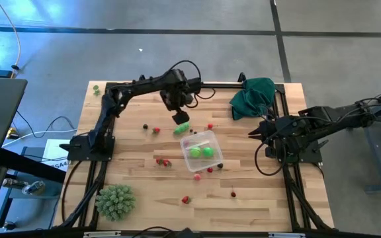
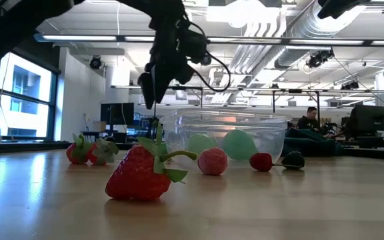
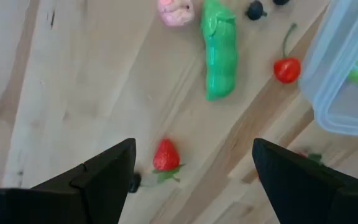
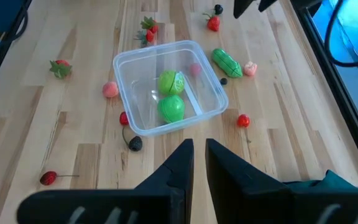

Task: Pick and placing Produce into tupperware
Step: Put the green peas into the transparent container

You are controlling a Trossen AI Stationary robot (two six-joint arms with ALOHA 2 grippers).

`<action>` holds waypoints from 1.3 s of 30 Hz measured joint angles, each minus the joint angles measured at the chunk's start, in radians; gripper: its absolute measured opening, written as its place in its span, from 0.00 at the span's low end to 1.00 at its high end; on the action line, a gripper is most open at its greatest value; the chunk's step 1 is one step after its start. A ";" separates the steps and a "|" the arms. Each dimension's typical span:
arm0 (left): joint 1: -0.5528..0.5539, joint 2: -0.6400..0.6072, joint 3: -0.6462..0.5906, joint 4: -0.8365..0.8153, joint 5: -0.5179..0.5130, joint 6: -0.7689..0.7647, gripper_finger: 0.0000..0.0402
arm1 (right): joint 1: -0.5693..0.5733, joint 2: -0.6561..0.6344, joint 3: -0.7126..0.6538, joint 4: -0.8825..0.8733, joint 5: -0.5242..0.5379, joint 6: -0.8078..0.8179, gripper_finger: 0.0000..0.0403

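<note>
The clear tupperware (image 1: pixel 202 151) sits a little right of centre in the high view, on the wooden desk (image 1: pixel 144 198), with two bright green rounded pieces (image 4: pixel 169 93) inside it. The rest of the produce lies scattered round it: a green pea pod (image 1: pixel 182 127) just off its upper-left corner, a cherry (image 1: pixel 210 126) above it, a strawberry (image 1: pixel 156 130) farther left, a pair of strawberries (image 1: pixel 164 161) at lower left, a pink berry (image 1: pixel 198 176) touching or nearly touching its lower edge, and a strawberry (image 1: pixel 186 199) and another cherry (image 1: pixel 233 194) toward the bottom of the frame. The left gripper (image 1: pixel 180 118) hangs just above the pea pod, its jaws spread wide and holding nothing; in its wrist view the pod, a strawberry and a cherry lie on the desk past the two fingers. The right gripper (image 1: pixel 251 133) waits at the desk's right edge, well apart from the box, jaws nearly closed and empty. A dark green cloth (image 1: pixel 251 96) is bunched at the upper right corner, and a spiky pale-green ball (image 1: pixel 115 201) stands at lower left. The lower-right part of the desk holds only the one cherry.
</note>
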 joint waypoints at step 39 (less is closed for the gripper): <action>-0.102 -0.085 -0.447 0.608 -0.060 -0.186 0.53 | 0.000 0.000 0.000 0.000 0.000 0.000 0.08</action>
